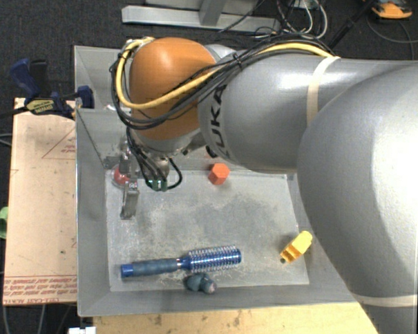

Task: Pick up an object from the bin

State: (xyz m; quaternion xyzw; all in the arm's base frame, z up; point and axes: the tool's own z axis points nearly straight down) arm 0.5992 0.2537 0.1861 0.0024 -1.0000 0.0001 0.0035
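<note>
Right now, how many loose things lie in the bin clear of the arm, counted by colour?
Blue: 1, the hairbrush
Grey-blue: 1, a small lump
Orange: 1, a small block
Yellow: 1, a small piece
Total: 4

arm: extended from right | wrist: orange-covered, angled down

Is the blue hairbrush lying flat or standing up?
Lying flat: the blue hairbrush rests lengthwise on the bin floor, handle toward the view's left.
</note>
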